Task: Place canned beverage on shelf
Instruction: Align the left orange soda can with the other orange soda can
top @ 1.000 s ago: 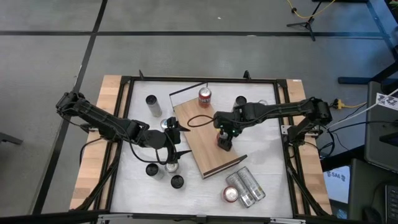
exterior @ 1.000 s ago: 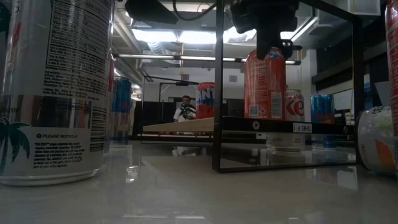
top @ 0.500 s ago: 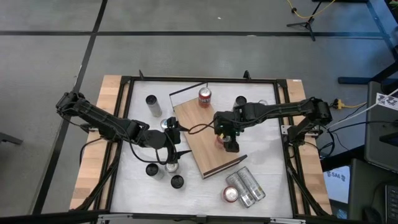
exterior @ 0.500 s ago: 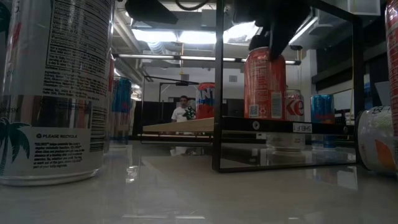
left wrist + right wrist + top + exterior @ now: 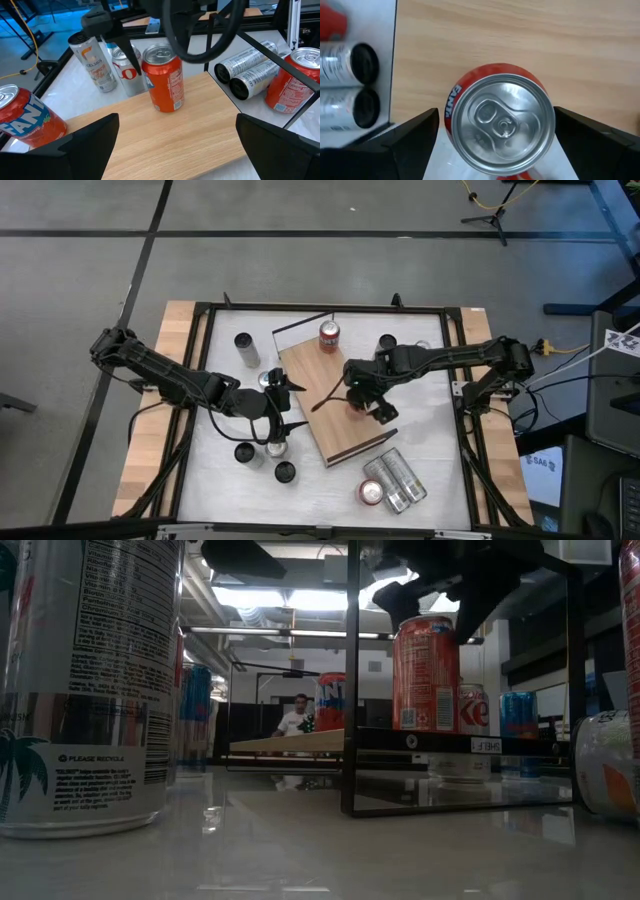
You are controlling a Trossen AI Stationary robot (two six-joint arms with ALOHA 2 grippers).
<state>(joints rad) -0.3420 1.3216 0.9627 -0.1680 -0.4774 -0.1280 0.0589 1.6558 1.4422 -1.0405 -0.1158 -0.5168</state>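
Orange aluminium soda can (image 5: 500, 119) upright on light-brown wooden shelf board (image 5: 335, 402); right gripper (image 5: 368, 402) spread above it, released; left gripper (image 5: 283, 408) spread beside shelf, idle.

The shelf (image 5: 335, 408) is laid on the worktop (image 5: 430, 430). One can (image 5: 352, 404) is stood upright on it under the right tool (image 5: 366, 402), another can (image 5: 329, 335) at its rail end. Two cans (image 5: 392, 480) are laid beside it.

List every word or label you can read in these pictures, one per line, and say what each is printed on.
"PLEASE RECYCLE": near white can, low view.
"CELSIUS": slim silver can, left wrist view.
"FANT": orange can under the right gripper.
"FAN": orange can, left wrist view.
The white can's small print is unreadable.
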